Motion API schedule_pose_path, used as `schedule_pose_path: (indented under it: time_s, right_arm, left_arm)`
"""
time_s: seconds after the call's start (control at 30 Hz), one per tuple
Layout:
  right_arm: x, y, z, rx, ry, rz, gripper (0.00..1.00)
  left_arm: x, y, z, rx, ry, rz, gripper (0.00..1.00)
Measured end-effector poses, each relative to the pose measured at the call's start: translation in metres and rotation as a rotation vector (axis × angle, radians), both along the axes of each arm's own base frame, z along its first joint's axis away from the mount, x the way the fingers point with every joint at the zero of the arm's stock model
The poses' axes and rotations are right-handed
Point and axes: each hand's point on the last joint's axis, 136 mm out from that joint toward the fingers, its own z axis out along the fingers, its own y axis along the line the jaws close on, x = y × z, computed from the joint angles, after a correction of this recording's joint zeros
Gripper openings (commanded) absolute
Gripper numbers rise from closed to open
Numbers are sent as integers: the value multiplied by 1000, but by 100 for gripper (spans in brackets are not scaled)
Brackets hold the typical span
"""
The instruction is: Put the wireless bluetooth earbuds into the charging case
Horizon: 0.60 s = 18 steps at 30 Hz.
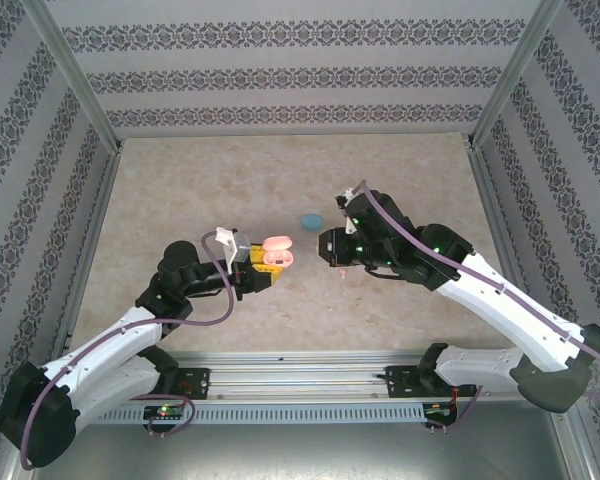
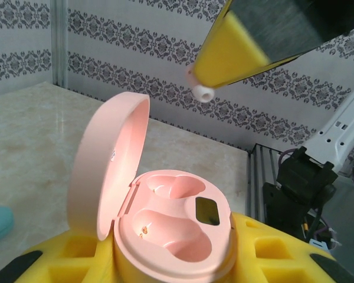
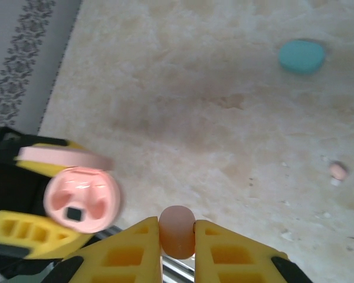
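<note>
Insertion is only starting: over the middle of the table [image 1: 180, 180], the left gripper [image 1: 267, 262] is clamping the open pink charging case [image 2: 171, 236], whose two wells are lying empty. The right gripper [image 3: 177, 239] is pinching one pink earbud [image 3: 177, 227] near it. A blue case [image 3: 301, 56] is sitting toward the far edge, and a loose pink earbud [image 3: 338, 171] is waiting on the table.

Beige marbled bench [image 1: 200, 190] lies under left end effector [image 1: 265, 262] & right end effector [image 3: 177, 234]. Patterned wallpaper wall [image 1: 280, 60] far beyond both. Alu frame post [image 1: 75, 75] stands far-left of them. Slotted rail [image 1: 300, 365] runs in front of them.
</note>
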Motion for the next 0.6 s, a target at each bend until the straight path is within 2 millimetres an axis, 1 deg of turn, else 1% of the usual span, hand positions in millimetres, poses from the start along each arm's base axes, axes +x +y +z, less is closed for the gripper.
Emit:
schedule_pose_path:
  time_s: [0.07, 0.13, 0.2, 0.43, 0.6]
  right_arm:
    - [-3, 10, 7, 11, -13, 21, 16]
    - [-5, 19, 11, 16, -16, 39, 16]
    - [-7, 27, 10, 17, -11, 50, 16]
    - [-11, 55, -2, -14, 13, 96, 16]
    - [-13, 71, 5, -5, -2, 121, 16]
  left_arm:
    - [2, 0, 1, -2, -11, 8, 18]
    - [3, -1, 3, -5, -25, 12, 18]
    - [3, 0, 4, -6, -34, 16, 18]
    - [5, 0, 5, -4, -43, 28, 18]
    - [6, 1, 5, -5, -44, 31, 19]
